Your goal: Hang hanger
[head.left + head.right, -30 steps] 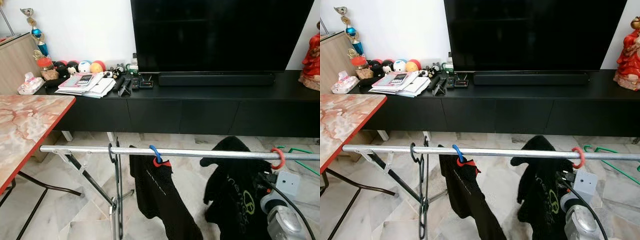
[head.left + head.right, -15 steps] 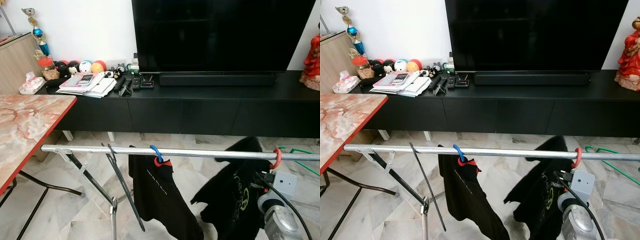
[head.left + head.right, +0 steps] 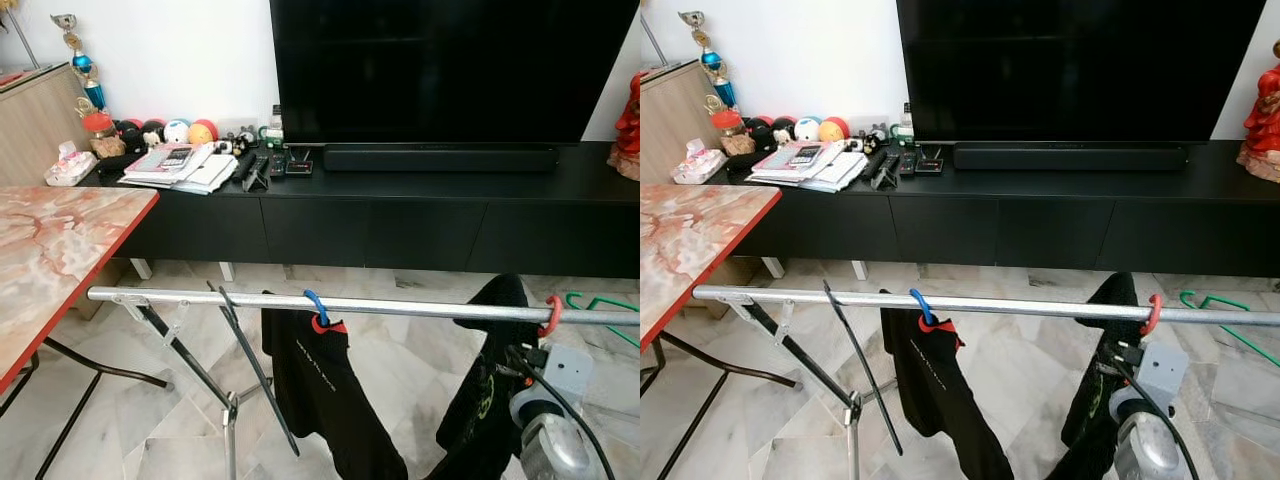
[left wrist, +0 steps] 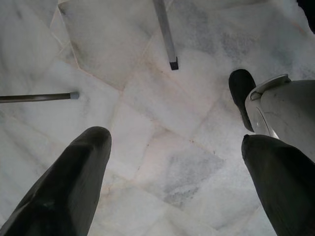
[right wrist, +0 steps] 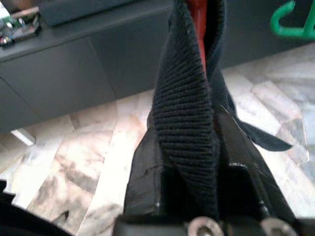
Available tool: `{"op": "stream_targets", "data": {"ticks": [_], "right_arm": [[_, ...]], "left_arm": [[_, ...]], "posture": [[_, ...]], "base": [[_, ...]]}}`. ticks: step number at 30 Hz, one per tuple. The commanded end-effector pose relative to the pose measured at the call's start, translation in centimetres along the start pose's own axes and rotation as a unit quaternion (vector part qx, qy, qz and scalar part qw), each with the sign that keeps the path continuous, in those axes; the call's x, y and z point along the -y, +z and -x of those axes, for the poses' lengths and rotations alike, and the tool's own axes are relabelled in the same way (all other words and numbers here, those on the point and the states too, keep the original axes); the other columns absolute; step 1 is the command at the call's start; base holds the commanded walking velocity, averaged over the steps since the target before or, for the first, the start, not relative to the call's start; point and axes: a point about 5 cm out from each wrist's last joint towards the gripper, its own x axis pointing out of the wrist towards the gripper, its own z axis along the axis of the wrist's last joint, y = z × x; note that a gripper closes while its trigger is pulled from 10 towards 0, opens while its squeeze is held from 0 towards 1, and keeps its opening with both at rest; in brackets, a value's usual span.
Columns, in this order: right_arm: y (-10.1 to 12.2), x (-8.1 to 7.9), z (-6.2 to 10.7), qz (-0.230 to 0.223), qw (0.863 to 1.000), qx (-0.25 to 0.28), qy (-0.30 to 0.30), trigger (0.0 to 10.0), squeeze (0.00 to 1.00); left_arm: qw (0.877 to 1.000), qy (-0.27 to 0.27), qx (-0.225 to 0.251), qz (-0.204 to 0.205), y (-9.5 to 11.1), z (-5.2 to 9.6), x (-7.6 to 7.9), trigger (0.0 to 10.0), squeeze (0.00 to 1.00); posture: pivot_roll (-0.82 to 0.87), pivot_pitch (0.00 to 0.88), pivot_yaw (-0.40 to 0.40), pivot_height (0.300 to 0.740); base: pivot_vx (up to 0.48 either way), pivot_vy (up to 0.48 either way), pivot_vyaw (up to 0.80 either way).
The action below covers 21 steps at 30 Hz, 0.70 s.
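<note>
A silver rail (image 3: 400,306) runs across in front of me. A red hanger (image 3: 549,316) with its hook in front of the rail's right end carries a black garment (image 3: 488,395). My right gripper (image 5: 192,172) is just below that hook, shut on the garment's ribbed collar (image 5: 184,108) with the red hanger neck (image 5: 197,19) inside it. A blue hanger (image 3: 315,304) with a black shirt (image 3: 322,395) hangs mid-rail. A bare black hanger (image 3: 255,375) hangs tilted further left. My left gripper (image 4: 172,162) hangs open over the marble floor.
A long black TV console (image 3: 420,210) with a TV (image 3: 440,70) stands behind the rail. A marble-topped table (image 3: 50,250) is at my left. The rack's folding legs (image 3: 185,365) stand below the rail. A green hanger (image 3: 1225,308) hangs above the floor at right.
The black garment on the red hanger swung out to the left, then settled back under its hook. The bare black hanger tipped to a slant. The camera shifted slightly.
</note>
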Motion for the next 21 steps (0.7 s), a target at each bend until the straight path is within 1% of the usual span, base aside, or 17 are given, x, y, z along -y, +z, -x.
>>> {"op": "stream_targets", "data": {"ticks": [1,3,6,7,8,9,10,11,12,14,16,17,18,21], "right_arm": [[1.9,-0.4,0.1,0.008,0.998,0.055,0.012,0.0,0.00],[1.9,-0.3,0.4,0.013,0.998,0.060,0.016,0.0,0.00],[1.5,0.0,1.9,0.035,0.996,0.073,0.030,0.0,0.00],[1.5,0.0,1.9,0.035,0.996,0.073,0.030,0.0,0.00],[1.2,0.1,2.5,0.041,0.996,0.072,0.037,0.0,0.00],[1.2,0.1,2.5,0.041,0.996,0.072,0.037,0.0,0.00],[0.4,0.3,3.3,0.049,0.996,0.060,0.047,0.0,0.00],[-0.2,0.5,3.7,0.058,0.996,0.047,0.051,0.0,0.00],[-0.2,0.5,3.7,0.058,0.996,0.047,0.051,0.0,0.00],[-0.9,0.7,4.2,0.068,0.996,0.035,0.054,0.0,0.00],[-1.4,0.8,4.6,0.069,0.995,0.025,0.061,0.0,0.00],[-1.7,0.8,4.9,0.071,0.995,0.016,0.070,2.9,0.00],[-2.0,0.8,5.1,0.077,0.994,0.006,0.079,10.0,0.00],[-2.3,0.8,5.4,0.082,0.993,-0.004,0.087,10.0,0.00]], "left_arm": [[1.000,0.006,-0.007,-0.010,-0.4,0.1,-0.4,10.0,0.00],[1.000,0.006,-0.007,-0.010,-0.4,0.1,-0.4,10.0,0.00],[1.000,0.006,-0.009,-0.011,-0.5,0.1,-0.5,10.0,0.00],[1.000,0.006,-0.009,-0.011,-0.5,0.1,-0.5,10.0,0.00],[1.000,0.006,-0.010,-0.013,-0.5,0.1,-0.5,10.0,0.00],[1.000,0.006,-0.010,-0.013,-0.5,0.1,-0.5,10.0,0.00],[1.000,0.007,-0.011,-0.011,-0.6,0.1,-0.5,10.0,0.00],[1.000,0.009,-0.010,-0.002,-0.7,0.1,-0.5,10.0,0.00],[1.000,0.009,-0.010,-0.002,-0.7,0.1,-0.5,10.0,0.00],[1.000,0.011,-0.008,0.009,-0.7,0.1,-0.5,10.0,0.00],[0.999,0.016,-0.008,0.030,-0.9,0.2,-0.5,10.0,0.00],[0.999,0.018,-0.009,0.034,-1.0,0.2,-0.5,10.0,0.00],[0.999,0.020,-0.012,0.033,-1.1,0.2,-0.5,10.0,0.00],[0.999,0.021,-0.015,0.026,-1.2,0.2,-0.5,10.0,0.00]], "posture": [[0.02,0.000,0.060,0.740],[0.02,0.000,0.058,0.740],[0.00,0.000,0.061,0.740],[0.00,0.000,0.061,0.740],[-0.01,0.000,0.062,0.740],[-0.01,0.000,0.062,0.740],[-0.01,0.000,0.063,0.740],[-0.02,0.000,0.063,0.740],[-0.02,0.000,0.063,0.740],[-0.02,0.000,0.064,0.740],[-0.02,0.000,0.066,0.740],[-0.02,0.000,0.066,0.740],[-0.02,0.000,0.067,0.740],[-0.02,0.000,0.067,0.740]], "base": [[0.000,0.000,0.00],[0.000,0.000,0.00],[0.000,0.000,0.00],[0.000,0.000,0.00],[0.000,0.000,0.00],[0.000,0.000,0.00],[0.000,0.000,0.00],[0.000,0.000,0.00],[0.000,0.000,0.00],[0.000,0.000,0.00],[0.000,0.000,0.00],[0.000,0.000,0.00],[0.000,0.000,0.00],[0.000,0.000,0.00]]}}
